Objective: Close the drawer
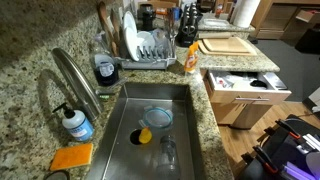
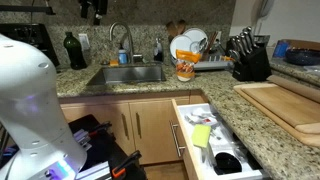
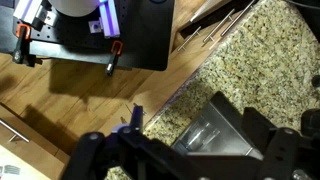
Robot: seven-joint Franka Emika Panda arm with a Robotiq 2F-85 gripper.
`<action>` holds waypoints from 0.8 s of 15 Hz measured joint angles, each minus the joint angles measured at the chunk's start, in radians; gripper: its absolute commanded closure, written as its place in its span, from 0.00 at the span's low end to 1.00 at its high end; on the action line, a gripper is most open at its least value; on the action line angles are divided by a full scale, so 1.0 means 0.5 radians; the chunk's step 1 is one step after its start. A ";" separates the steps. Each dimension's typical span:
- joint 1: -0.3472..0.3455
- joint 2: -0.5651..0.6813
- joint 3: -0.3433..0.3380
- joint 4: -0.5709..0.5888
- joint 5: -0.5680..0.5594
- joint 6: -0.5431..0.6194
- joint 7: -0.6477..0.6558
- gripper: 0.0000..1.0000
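Spread wide at the bottom of the wrist view, the jaws of the gripper [image 3: 180, 155] have nothing between them, and they hang above the edge of a speckled granite counter [image 3: 260, 60] and a wooden floor [image 3: 50, 100]. The drawer [image 2: 181, 135] [image 1: 240, 88] stands wide open under that counter, beside the cabinet below the sink, with its flat tan wooden front well out from the cabinet face. Its shallow white inside holds a pale yellow item [image 2: 202, 135] and a few dark utensils [image 2: 228, 160], too small to name. On the counter right above the drawer lies a flat rectangular wooden cutting board [image 2: 285, 105], and behind it stands a black knife block [image 2: 248, 62] full of handles. An orange-topped bag [image 2: 185, 68] stands between the board and the sink [image 1: 188, 120], a deep steel basin holding a round blue-rimmed bowl [image 1: 157, 116], a small yellow thing [image 1: 145, 135] and a clear glass [image 1: 168, 150]. A curved steel faucet [image 1: 75, 75] arches over the basin. Behind the sink a wire dish rack [image 1: 140, 63] holds white plates [image 1: 145, 45] on edge. Near the faucet stand a blue soap bottle [image 1: 75, 122] and a flat orange sponge [image 1: 72, 157]. The smooth white arm [image 2: 30, 100] fills the side of an exterior view, apart from the drawer.
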 measured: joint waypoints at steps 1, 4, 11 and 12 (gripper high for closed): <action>0.000 0.000 0.000 0.000 0.000 0.000 0.000 0.00; 0.000 0.000 0.000 0.000 0.000 0.000 0.000 0.00; -0.278 0.278 -0.112 -0.246 0.076 0.251 -0.011 0.00; -0.326 0.357 -0.120 -0.299 0.076 0.338 0.003 0.00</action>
